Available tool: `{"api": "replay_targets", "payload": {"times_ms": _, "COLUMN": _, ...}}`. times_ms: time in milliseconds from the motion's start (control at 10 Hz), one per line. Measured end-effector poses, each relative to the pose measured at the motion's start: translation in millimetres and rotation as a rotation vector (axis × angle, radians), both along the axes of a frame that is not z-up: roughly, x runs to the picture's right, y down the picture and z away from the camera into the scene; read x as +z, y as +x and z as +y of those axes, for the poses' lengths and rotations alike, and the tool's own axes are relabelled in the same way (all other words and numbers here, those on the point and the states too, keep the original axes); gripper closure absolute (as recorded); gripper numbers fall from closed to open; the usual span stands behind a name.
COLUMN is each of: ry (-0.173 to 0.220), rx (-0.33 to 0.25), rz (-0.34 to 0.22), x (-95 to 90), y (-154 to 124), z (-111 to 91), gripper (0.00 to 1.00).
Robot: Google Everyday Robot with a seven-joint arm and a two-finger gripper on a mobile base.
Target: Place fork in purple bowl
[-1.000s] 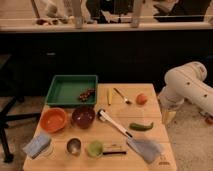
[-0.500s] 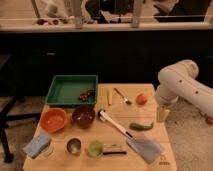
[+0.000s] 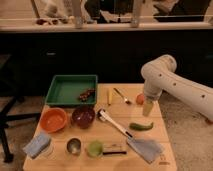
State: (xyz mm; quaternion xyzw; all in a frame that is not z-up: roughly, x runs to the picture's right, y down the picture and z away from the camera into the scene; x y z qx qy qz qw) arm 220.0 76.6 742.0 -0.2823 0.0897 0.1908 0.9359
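Nearest the camera, in front of the purple bowl (image 3: 83, 116), a row of small things lies along the front of the table (image 3: 120, 161): a blue cloth (image 3: 39, 146) front-left of the bowl, a steel cup (image 3: 74, 146) and a green cup (image 3: 95, 148) straight in front of it, and a small packet (image 3: 114, 148) to the front-right. The white-handled utensil (image 3: 116, 125) starts just right of the bowl and slants off to the front-right, ending at a grey head (image 3: 146, 149).

An orange bowl (image 3: 53, 120) sits just left of the purple bowl, the 2 close together. Well to the bowl's right lies a green pepper (image 3: 141, 126).

The gripper (image 3: 148, 107) hangs above the table's right side, far right of the bowl, below the bend of the white arm (image 3: 165, 75). How wide it stands open cannot be told, but it has hold of nothing. A small orange-red fruit (image 3: 140, 99) shows just beside it.

The fork (image 3: 121, 95) lies flat on the table, behind and to the right of the bowl, well apart from it. Its long axis runs diagonally: the dark handle points far-left, the silvery head near-right, toward the gripper. A yellow stick (image 3: 109, 96) lies just left of the fork. Directly behind the bowl sits a green tray (image 3: 65, 92).
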Motion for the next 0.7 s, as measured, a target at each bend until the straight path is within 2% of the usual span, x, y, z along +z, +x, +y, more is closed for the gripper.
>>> {"api": "replay_targets", "payload": {"times_ms": 100, "ry": 0.001, "rx": 0.032, "rz": 0.019, "x": 9.7, "y": -0.4, "z": 1.6, "gripper": 0.20}}
{"api": "replay_targets", "payload": {"times_ms": 200, "ry": 0.021, "rx": 0.070, "rz": 0.030, "x": 24.9, "y": -6.4, "z": 3.2, "gripper": 0.20}}
{"api": "replay_targets", "payload": {"times_ms": 400, "ry": 0.077, "rx": 0.115, "rz": 0.025, "x": 36.8, "y": -13.6, "z": 2.7, "gripper": 0.20}}
{"api": "replay_targets", "payload": {"times_ms": 500, "ry": 0.110, "rx": 0.140, "rz": 0.014, "x": 43.5, "y": -17.0, "z": 1.9, "gripper": 0.20}}
{"api": "replay_targets", "payload": {"times_ms": 700, "ry": 0.143, "rx": 0.163, "rz": -0.032, "x": 60.3, "y": -26.8, "z": -1.7, "gripper": 0.20}}
